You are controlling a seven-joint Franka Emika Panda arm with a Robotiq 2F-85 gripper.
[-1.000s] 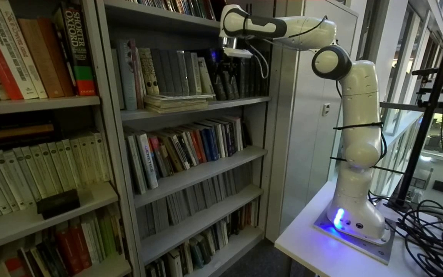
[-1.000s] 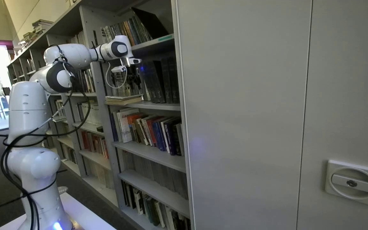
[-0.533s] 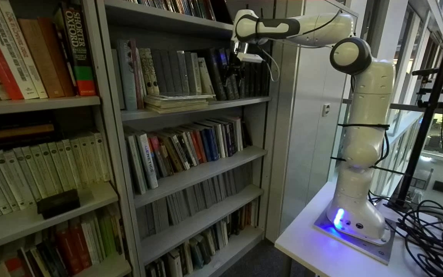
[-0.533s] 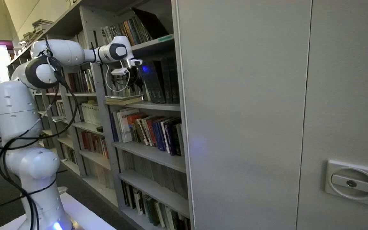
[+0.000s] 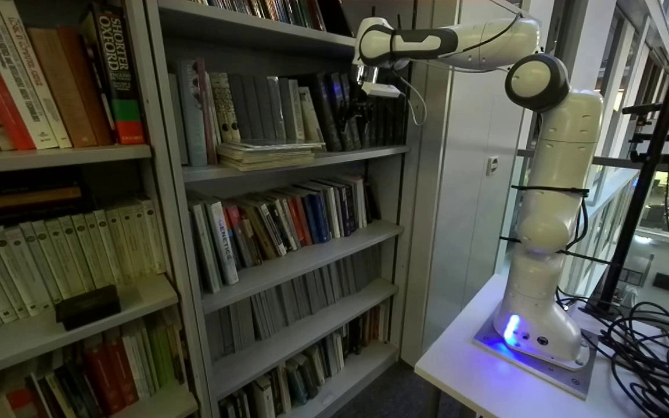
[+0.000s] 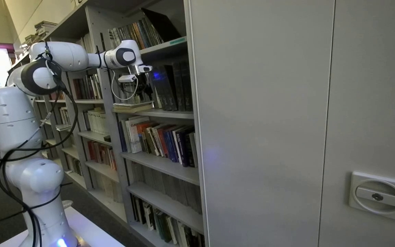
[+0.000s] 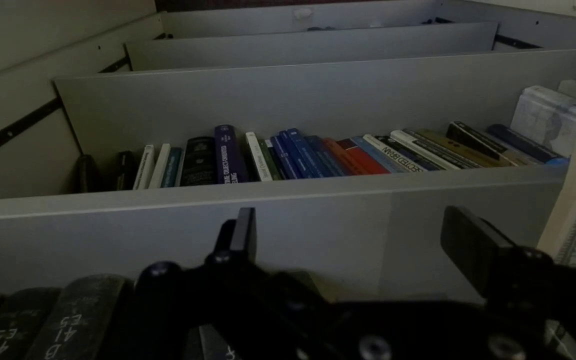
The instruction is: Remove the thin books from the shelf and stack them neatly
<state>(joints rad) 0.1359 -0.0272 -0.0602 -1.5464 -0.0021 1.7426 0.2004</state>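
Grey metal shelf [image 5: 363, 154] carries the thin books [image 5: 253, 110], upright, left of the hand [image 7: 349, 232] in an exterior view. Both fingers [image 7: 468, 245] are spread wide. A flat stack of slim pale books [image 5: 268, 157] lies at the near edge, below hand level.

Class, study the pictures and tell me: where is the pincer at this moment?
In the wrist view, the open pincer is near the bottom, slightly right of centre, below the coloured books in the picture and right of the dark books.

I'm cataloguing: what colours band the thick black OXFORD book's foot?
Green band above red band; best in an exterior view.
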